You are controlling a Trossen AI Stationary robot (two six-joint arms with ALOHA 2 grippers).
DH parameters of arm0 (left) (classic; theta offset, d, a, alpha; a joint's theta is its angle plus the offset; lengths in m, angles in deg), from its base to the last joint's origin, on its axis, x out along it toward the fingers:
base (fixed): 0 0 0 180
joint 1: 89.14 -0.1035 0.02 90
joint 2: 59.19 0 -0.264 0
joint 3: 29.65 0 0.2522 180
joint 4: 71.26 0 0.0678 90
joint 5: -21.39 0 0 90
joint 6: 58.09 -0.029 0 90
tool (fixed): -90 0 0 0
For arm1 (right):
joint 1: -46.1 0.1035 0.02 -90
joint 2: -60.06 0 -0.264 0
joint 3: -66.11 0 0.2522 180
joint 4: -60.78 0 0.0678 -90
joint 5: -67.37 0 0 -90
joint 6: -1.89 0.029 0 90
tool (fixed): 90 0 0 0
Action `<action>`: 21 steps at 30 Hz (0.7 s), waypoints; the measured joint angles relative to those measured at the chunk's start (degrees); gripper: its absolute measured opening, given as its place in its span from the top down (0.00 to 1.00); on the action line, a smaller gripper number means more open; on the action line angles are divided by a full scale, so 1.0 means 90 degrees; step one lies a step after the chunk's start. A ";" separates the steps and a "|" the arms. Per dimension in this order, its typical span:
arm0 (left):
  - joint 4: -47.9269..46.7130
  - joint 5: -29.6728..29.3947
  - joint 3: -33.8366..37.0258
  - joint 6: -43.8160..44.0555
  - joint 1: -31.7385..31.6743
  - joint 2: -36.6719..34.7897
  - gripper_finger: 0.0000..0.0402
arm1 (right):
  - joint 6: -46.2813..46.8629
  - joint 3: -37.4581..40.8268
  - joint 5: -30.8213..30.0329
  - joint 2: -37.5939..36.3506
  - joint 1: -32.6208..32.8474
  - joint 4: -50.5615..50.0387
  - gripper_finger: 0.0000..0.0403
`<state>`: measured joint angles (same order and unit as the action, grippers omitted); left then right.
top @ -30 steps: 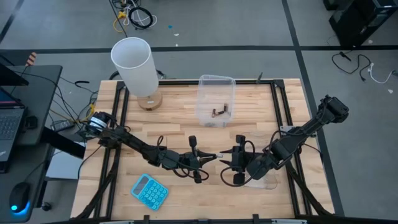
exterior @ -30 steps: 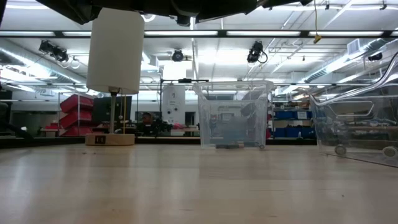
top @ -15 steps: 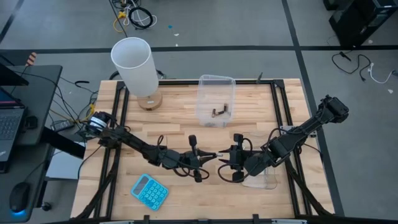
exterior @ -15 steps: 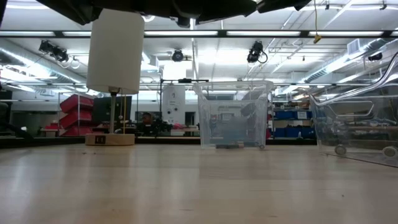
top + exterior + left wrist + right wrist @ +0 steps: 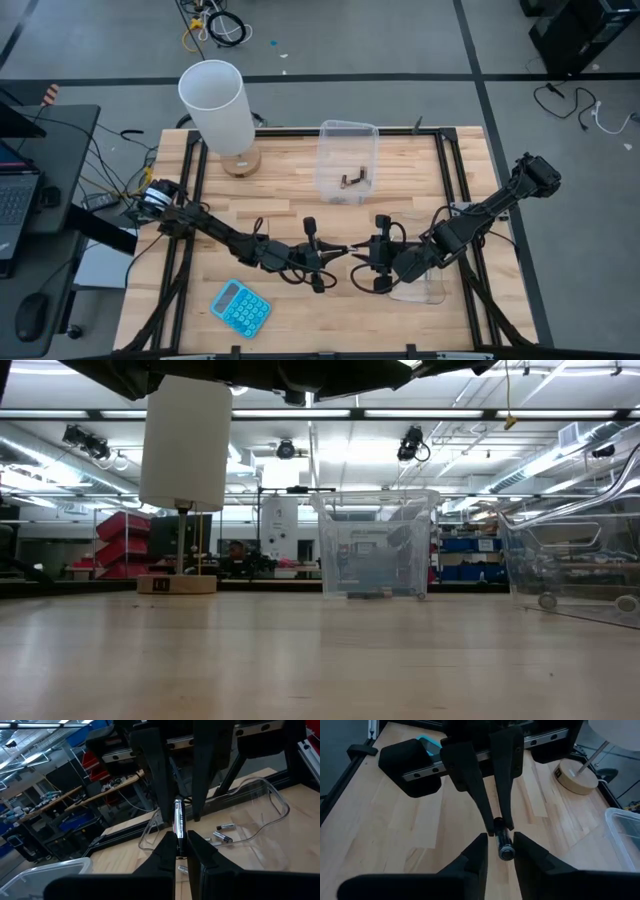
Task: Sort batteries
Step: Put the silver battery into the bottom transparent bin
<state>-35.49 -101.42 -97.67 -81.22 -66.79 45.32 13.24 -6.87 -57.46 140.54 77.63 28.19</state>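
Observation:
My left gripper (image 5: 346, 252) is shut on a silvery battery (image 5: 177, 822) at mid-table, high above the wood. My right gripper (image 5: 359, 258) faces it from the right and is open. Its two fingers (image 5: 479, 851) stand on either side of the battery's free end (image 5: 506, 851) with a gap on each side. Dark batteries (image 5: 352, 180) lie in the far clear tub (image 5: 347, 140). Silvery batteries (image 5: 222, 832) lie in the clear tub (image 5: 425, 292) under my right arm. My left gripper pinches the battery's near end (image 5: 178, 839) between its two fingertips. The fingers come level from the table's left and lie along the battery. The battery sticks out past the fingertips toward my right gripper, about level and clear of the table.
A white lamp (image 5: 213, 102) on a wooden foot stands at the far left. A blue calculator (image 5: 241, 307) lies near the front edge, left of centre. In the low view the far tub (image 5: 375, 545) and the right tub (image 5: 570, 560) show; bare wood lies between them.
My right gripper has gone a little toward the table's left, up to my left gripper, so that its fingers now stand on either side of the battery. My left gripper has kept still with the battery.

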 joint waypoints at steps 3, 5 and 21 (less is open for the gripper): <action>0.0000 0.0001 0.0000 0.0047 0.0000 0.0000 0.97 | -0.0055 0.0000 -0.0002 0.0000 -0.0001 0.0000 0.85; 0.0000 0.0004 0.0000 0.0097 0.0000 0.0000 0.97 | -0.0087 0.0000 -0.0002 0.0000 -0.0003 0.0000 0.88; -0.0022 0.0009 0.0000 0.0142 0.0000 0.0000 0.95 | -0.0165 0.0000 -0.0002 0.0000 -0.0002 -0.0002 0.94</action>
<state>-35.68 -101.34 -97.67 -79.94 -66.79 45.32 11.75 -6.87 -57.48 140.54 77.61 28.16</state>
